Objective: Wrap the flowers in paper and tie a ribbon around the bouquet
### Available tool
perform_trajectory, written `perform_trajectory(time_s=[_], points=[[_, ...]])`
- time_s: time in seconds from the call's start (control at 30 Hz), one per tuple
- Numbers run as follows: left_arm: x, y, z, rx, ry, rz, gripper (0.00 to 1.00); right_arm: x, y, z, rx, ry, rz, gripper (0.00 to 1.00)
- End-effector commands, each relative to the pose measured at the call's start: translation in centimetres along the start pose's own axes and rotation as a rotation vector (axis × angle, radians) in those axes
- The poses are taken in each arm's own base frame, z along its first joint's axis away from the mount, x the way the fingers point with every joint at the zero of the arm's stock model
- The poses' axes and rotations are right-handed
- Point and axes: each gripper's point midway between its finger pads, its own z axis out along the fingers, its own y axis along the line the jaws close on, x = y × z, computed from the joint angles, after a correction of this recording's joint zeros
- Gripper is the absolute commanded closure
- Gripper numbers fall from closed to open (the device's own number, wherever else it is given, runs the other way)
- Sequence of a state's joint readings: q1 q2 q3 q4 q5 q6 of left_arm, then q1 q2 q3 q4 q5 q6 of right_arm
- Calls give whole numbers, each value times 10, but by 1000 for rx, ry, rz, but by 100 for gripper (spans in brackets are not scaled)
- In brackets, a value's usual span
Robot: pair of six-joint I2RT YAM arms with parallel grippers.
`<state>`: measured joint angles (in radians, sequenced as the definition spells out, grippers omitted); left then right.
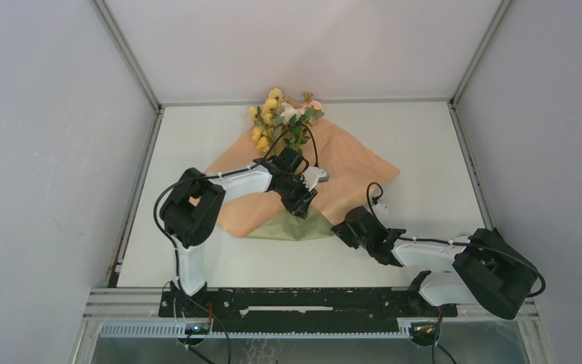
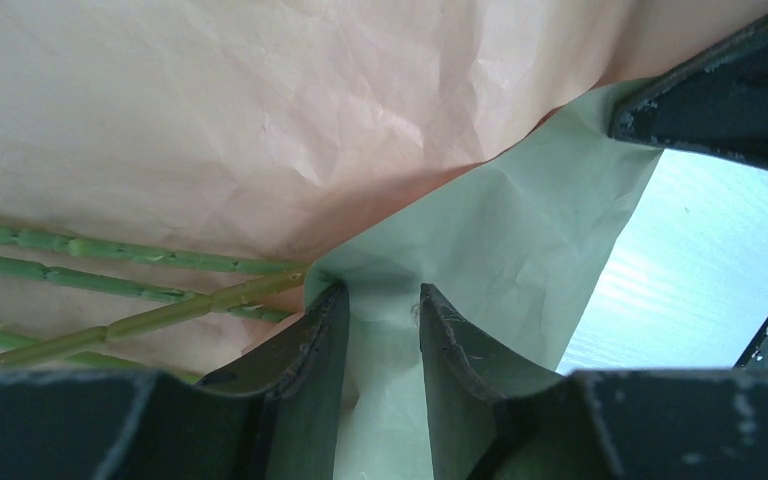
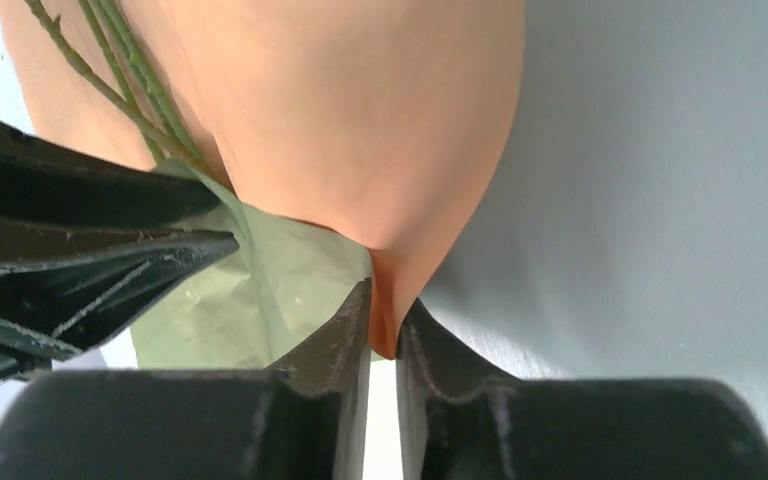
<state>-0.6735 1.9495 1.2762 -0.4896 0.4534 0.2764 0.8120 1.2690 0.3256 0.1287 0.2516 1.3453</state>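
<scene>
1. Nearest, right of centre: the right gripper has its jaws almost together on the near edge of the paper, peach side out. We read it as a pinch on that edge.
2. Just beyond, centre: the left gripper has its jaws part-way in, with a raised fold of the olive flap between them. We judge it gripped, though the gap is wider than on the right.
3. That flap is the only fold made. The near corner is turned up over the peach face, and the stems meet its edge.
4. Mid to far: the rest of the paper lies open on the tabletop. The flowers lie along it, with the blooms at the far corner and partly beyond it.
5. Status, our read: early wrap. The flowers are placed and the bottom fold is started. The sides are not yet rolled in, so no cone and no bouquet yet.
6. Ribbon: not in any view, so the tie is not started.
7. Containers: none proper. The paper is the only holder, and the flowers rest on it, not enclosed.
</scene>
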Motion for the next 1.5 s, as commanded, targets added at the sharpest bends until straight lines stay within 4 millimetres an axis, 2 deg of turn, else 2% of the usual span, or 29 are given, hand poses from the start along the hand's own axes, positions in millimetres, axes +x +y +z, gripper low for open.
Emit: perform_trajectory(time_s=[0.0, 0.1, 0.2, 0.3, 0.43, 0.6, 0.73, 0.93, 1.0, 1.07, 1.1, 1.2, 1.3, 1.47], points=[[12, 6, 3, -43, 4, -18, 62, -19, 10, 4, 14, -94, -147, 84], [0, 2, -9, -55, -51, -8, 61, -24, 23, 4, -7, -110, -259, 100], [-18, 1, -27, -63, -111, -6, 54, -33, 30, 0, 19, -136, -368, 100], [-35, 0, -52, -52, -168, -19, 47, -43, 26, -7, 78, -165, -469, 100], [-37, 1, -68, -55, -166, -20, 41, -48, 34, -14, 95, -182, -559, 100], [-19, -9, -56, 15, -113, -69, 40, -52, 45, -29, 133, -234, -679, 100], [-4, -11, -36, 33, -96, -142, 38, -49, 49, -31, 173, -250, -783, 100], [6, 9, -16, -44, -64, -193, 38, -41, 70, -34, 196, -281, -993, 100], [11, 15, -12, -68, -49, -210, 38, -33, 75, -33, 166, -253, -988, 90], [14, 15, -8, -67, -39, -225, 38, -27, 71, -30, 143, -204, -900, 68], [15, 15, -7, -63, -37, -228, 38, -25, 67, -27, 132, -182, -841, 61], [14, 14, -7, -58, -38, -228, 38, -12, 62, -18, 25, -102, -645, 48], [14, 13, -7, -54, -39, -224, 38, -3, 64, -9, -81, -56, -514, 40], [15, 13, -8, -53, -42, -221, 39, -13, 63, 3, -69, -110, -518, 40]])
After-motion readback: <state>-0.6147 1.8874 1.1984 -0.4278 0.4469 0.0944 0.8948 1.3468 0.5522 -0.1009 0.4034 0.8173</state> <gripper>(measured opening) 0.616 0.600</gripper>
